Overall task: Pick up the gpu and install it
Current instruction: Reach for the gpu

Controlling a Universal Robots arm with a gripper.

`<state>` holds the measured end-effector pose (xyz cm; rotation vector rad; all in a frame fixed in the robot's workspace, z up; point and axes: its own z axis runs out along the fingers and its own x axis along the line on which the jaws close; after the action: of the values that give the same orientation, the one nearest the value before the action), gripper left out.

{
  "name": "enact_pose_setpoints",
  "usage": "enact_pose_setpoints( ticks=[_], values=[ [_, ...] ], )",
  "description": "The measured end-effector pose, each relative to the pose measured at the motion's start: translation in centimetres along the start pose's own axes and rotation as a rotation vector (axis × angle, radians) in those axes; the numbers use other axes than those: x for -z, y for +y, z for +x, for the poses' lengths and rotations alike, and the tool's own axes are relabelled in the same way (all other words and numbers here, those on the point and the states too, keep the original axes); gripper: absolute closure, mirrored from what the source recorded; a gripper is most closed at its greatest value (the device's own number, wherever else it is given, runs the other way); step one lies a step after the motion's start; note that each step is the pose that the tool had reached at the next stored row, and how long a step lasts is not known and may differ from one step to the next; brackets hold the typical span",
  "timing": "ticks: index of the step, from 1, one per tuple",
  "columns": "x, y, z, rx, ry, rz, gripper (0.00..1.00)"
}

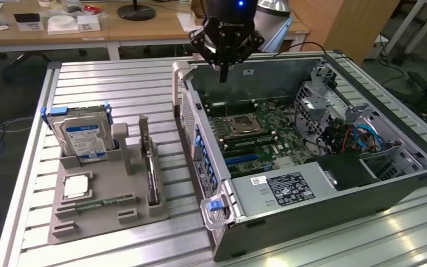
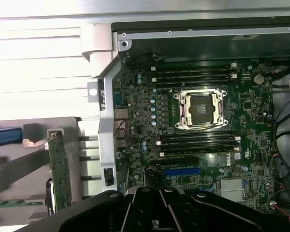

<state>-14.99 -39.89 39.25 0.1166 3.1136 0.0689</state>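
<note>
The gpu (image 1: 151, 175) stands on edge in a slot of the grey holder (image 1: 102, 219), on the exterior view's left. In the wrist view the gpu (image 2: 61, 170) appears as a green board with a silver bracket at one end. My gripper (image 1: 222, 77) hangs over the inside of the open computer case (image 1: 310, 194), well apart from the gpu. Its black fingers (image 2: 174, 212) are shut and hold nothing. The motherboard (image 2: 198, 145) lies below, with a blue slot (image 2: 182, 171) near its lower part.
In the same holder are a silver hard drive (image 1: 82, 136) with a blue-white label, a small processor chip (image 1: 76, 186) and a memory stick (image 1: 98, 203). The ribbed metal table (image 1: 109, 83) carries the holder and the case. Wooden desks (image 1: 87, 28) stand behind.
</note>
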Motion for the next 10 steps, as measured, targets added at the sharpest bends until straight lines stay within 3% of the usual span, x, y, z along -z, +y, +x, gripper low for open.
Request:
enact_pose_setpoints(
  ticks=[10],
  values=[
    [-0.02, -0.13, 1.7, 0.000, 0.0000, 0.0001, 0.89]
  ],
)
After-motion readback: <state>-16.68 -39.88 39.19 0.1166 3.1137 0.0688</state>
